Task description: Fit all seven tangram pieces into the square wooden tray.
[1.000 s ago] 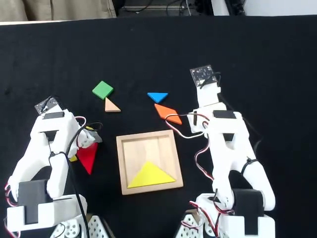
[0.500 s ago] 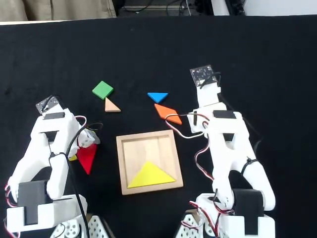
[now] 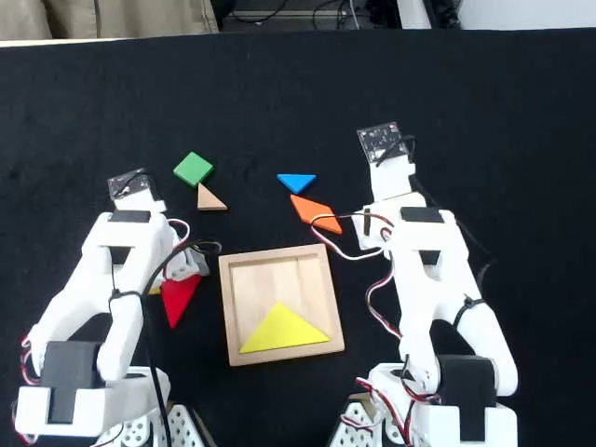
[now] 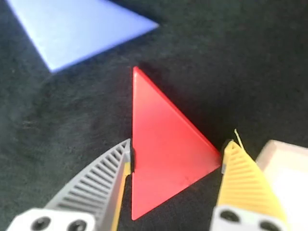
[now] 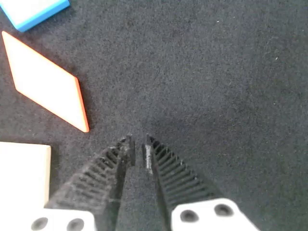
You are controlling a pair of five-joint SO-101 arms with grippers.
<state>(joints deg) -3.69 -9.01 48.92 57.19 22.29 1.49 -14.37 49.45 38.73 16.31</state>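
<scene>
Left end effector (image 4: 178,150) clamped on the red triangle (image 4: 163,154), grey finger (image 4: 113,166) against one edge, yellow finger (image 4: 240,173) against the opposite corner; cannot tell if the piece is lifted or flat on the black desk (image 3: 484,112); in the high view the left end effector (image 3: 189,268) and red triangle (image 3: 178,296) sit just beside the left side of the square wooden tray (image 3: 226,307), apart from its rim, and a tray corner (image 4: 284,163) shows next to the yellow finger; a pale blue-violet triangle (image 4: 72,29) lies on the desk beyond the red one, not touching it; right end effector (image 5: 138,147) is empty, jaws nearly together with a thin slit between the tips, pointing down at bare desk; orange parallelogram (image 5: 45,82) near it on one side, corner of the blue triangle (image 5: 33,12) farther off, tray corner (image 5: 24,168) close by; inside the tray a big yellow triangle (image 3: 282,329) lies flat with its long edge along the near wall, apex toward the tray middle, rest of the tray floor bare wood; beyond the tray on the desk: green square (image 3: 193,169) with the tan triangle (image 3: 209,198) just beside it, blue triangle (image 3: 296,182) just above the orange parallelogram (image 3: 315,212), the two pairs well apart, all outside the tray
</scene>
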